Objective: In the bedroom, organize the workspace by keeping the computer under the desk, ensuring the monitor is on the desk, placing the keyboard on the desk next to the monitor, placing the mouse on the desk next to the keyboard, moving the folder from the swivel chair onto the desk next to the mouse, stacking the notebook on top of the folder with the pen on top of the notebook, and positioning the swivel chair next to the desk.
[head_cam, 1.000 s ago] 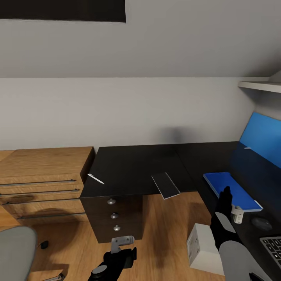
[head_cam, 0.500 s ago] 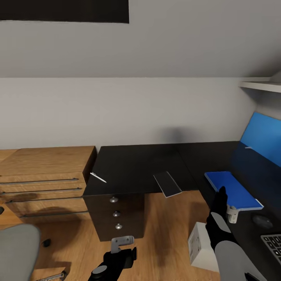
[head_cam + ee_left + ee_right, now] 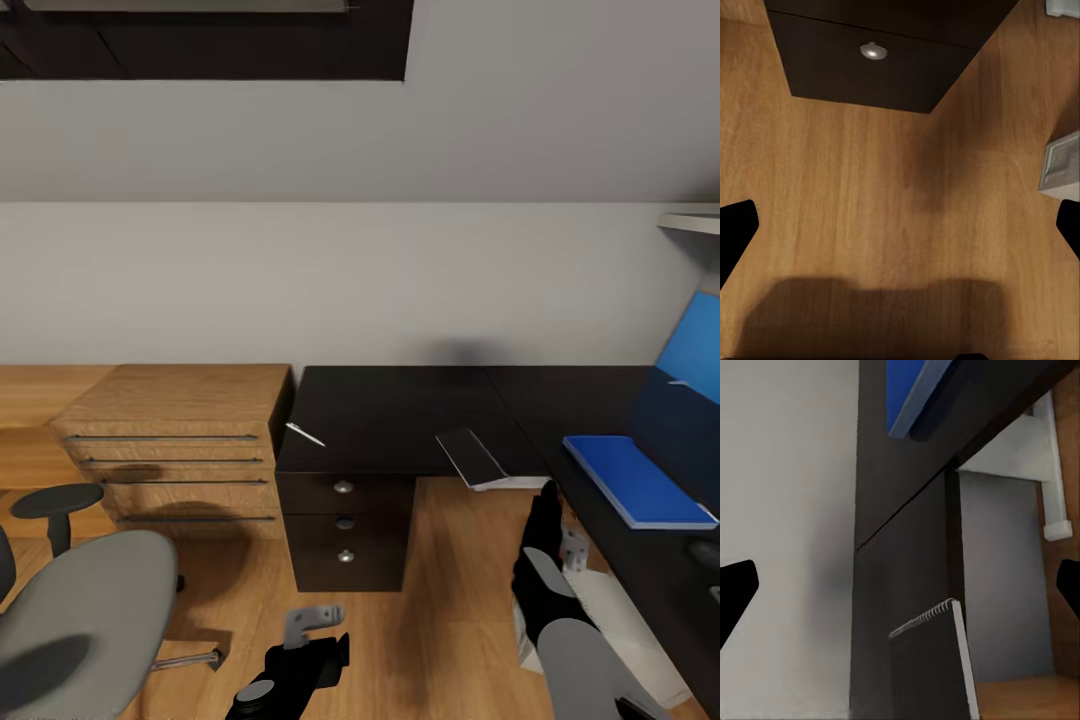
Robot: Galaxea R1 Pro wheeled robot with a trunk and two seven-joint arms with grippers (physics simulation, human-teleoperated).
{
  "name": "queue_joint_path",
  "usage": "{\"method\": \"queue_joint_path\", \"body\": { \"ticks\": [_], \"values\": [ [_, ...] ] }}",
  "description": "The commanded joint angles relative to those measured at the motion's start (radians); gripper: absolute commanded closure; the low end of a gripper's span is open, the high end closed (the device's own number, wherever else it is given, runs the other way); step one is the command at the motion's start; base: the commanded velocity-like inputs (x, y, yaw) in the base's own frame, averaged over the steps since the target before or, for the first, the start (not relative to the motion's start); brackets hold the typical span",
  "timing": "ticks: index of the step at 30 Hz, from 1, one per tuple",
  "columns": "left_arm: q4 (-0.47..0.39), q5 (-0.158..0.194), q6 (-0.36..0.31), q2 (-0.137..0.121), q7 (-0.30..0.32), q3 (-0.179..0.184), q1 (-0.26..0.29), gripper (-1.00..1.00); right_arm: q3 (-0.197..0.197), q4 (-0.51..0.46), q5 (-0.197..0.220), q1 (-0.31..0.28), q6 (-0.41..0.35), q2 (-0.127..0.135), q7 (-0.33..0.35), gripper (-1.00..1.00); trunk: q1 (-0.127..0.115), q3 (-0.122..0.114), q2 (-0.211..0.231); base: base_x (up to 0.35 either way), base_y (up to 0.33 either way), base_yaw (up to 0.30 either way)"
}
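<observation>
Head high, faces desk (image 3: 400,420) — wrists seemingly close, sharing it.

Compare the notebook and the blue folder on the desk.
The grey spiral-bound notebook is smaller than the flat blue folder. The notebook overhangs the front edge of the black desk at an angle, while the folder lies fully on the desk's right wing. Both lie flat, apart from each other, not yet stacked.

A home bedroom's study corner: a black L-shaped desk (image 3: 400,415) with 3 drawers, a wooden dresser (image 3: 180,440), a grey swivel chair (image 3: 85,620), wood floor (image 3: 450,590), plain white walls.
</observation>
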State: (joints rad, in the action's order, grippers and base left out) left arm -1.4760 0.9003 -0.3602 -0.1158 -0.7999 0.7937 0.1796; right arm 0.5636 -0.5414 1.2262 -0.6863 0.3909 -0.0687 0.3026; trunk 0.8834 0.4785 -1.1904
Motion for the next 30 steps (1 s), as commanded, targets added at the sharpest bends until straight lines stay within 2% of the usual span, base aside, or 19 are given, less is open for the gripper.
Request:
{"method": "queue_joint_path", "body": {
  "ticks": [1,5,7,12,19,20,22,25,30],
  "values": [
    [-0.001,0.005,-0.003,0.000,-0.007,0.002,0.001,-1.00,-0.005,0.003,0.011,-0.001,-0.003,0.000,0.009,-1.00,0.000,0.001,-0.001,-0.080,0.069,0.055],
    [-0.002,0.005,-0.003,0.000,-0.007,0.000,0.001,-1.00,-0.044,0.008,0.011,-0.001,-0.024,0.002,0.009,-1.00,0.000,0.000,-0.001,-0.047,0.041,0.032],
    [-0.004,0.006,-0.002,0.001,-0.007,-0.010,0.001,-1.00,-0.071,0.011,0.011,-0.001,-0.075,0.006,0.009,-1.00,0.000,0.000,-0.001,-0.014,0.012,0.009],
    [-0.005,0.008,-0.003,0.009,-0.007,-0.041,0.002,-1.00,-0.082,0.012,0.010,0.000,-0.159,0.012,0.008,-1.00,0.011,0.010,-0.022,-0.004,0.004,0.003],
    [-0.004,0.008,-0.003,0.012,-0.008,-0.049,0.001,-1.00,-0.085,0.013,-0.004,0.012,-0.219,0.019,0.005,-1.00,0.038,0.031,-0.071,0.000,0.000,0.000],
    [-0.004,0.009,-0.003,0.012,-0.008,-0.049,0.001,-1.00,-0.085,0.012,-0.012,0.015,-0.230,0.019,0.005,-1.00,0.042,0.035,-0.078,0.000,0.000,0.000],
    [-0.004,0.008,-0.003,0.012,-0.008,-0.049,0.001,-1.00,-0.086,0.011,-0.053,0.027,-0.274,0.024,0.004,-1.00,0.050,0.041,-0.092,0.000,0.000,0.000],
    [-0.003,0.008,-0.003,0.012,-0.008,-0.050,0.002,-1.00,-0.086,0.006,-0.146,0.046,-0.341,0.034,0.003,-1.00,0.061,0.050,-0.113,0.000,0.000,0.000],
    [-0.002,0.009,-0.003,0.012,-0.009,-0.050,0.001,-1.00,-0.084,0.004,-0.192,0.056,-0.366,0.039,0.004,-1.00,0.080,0.066,-0.148,0.000,0.000,0.000]
  ]
}}
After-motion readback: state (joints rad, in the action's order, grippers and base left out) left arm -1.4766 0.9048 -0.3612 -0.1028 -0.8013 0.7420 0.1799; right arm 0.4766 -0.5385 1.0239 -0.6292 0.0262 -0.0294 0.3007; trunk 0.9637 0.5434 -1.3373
